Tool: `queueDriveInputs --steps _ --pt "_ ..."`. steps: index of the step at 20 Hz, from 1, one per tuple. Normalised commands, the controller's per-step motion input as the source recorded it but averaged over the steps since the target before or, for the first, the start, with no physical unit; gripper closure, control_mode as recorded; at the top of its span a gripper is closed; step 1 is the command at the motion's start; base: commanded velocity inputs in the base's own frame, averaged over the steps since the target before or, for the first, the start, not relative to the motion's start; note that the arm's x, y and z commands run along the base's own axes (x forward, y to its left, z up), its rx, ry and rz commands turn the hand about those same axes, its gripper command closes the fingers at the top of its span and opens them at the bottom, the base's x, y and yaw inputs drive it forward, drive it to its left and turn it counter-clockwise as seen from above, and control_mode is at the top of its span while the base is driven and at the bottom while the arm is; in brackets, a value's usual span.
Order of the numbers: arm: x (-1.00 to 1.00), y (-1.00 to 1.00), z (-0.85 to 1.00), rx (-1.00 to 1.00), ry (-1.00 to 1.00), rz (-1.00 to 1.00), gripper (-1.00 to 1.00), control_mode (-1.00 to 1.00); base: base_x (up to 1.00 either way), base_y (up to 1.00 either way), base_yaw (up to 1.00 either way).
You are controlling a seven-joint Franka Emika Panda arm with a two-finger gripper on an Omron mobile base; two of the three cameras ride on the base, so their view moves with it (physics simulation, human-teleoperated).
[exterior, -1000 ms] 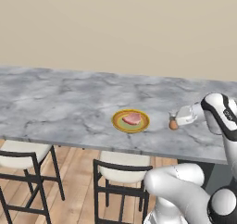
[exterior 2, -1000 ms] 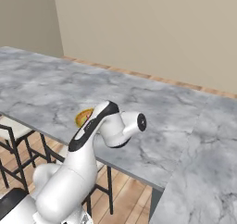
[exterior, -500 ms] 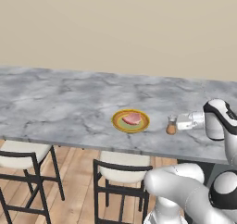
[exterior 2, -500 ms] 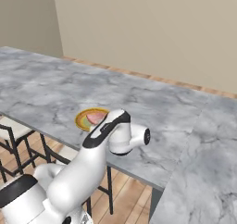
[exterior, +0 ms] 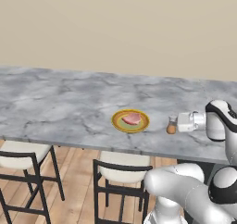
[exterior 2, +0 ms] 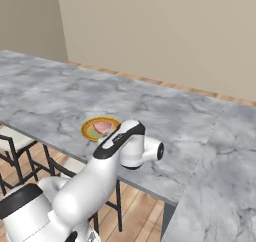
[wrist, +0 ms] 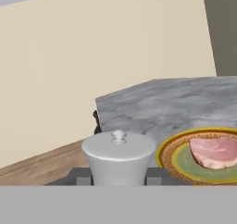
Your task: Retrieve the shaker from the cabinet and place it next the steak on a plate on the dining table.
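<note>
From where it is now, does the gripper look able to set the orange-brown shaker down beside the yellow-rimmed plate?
Probably yes. The gripper holds the orange-brown shaker low over the marble dining table, a short way from the yellow-rimmed plate, with bare tabletop between them.

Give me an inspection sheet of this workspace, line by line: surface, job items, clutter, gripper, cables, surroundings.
Surface: dining table, grey-white marble top.
Job's things: plate with yellow-orange rim, near the table's front edge; steak on it. Shaker upright, to the right of the plate, apart from it.
Clutter: nothing seen.
Grippers: gripper shut on the shaker, reaching in sideways from the right.
Cables: nothing seen.
Surroundings: chairs under the table's front edge, wooden floor, beige wall.
</note>
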Motion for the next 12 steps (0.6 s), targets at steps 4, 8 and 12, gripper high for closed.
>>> queueDriveInputs --steps 4,8,12 --pt "0.0 0.0 0.0 0.0 -0.17 0.0 1.0 -1.0 0.0 0.0 0.0" --pt "0.0 0.04 0.0 0.0 -0.06 -0.01 1.0 -1.0 0.0 0.0 0.0" --pt "0.0 0.01 0.0 0.0 0.0 -0.01 1.0 -1.0 0.0 0.0 0.0"
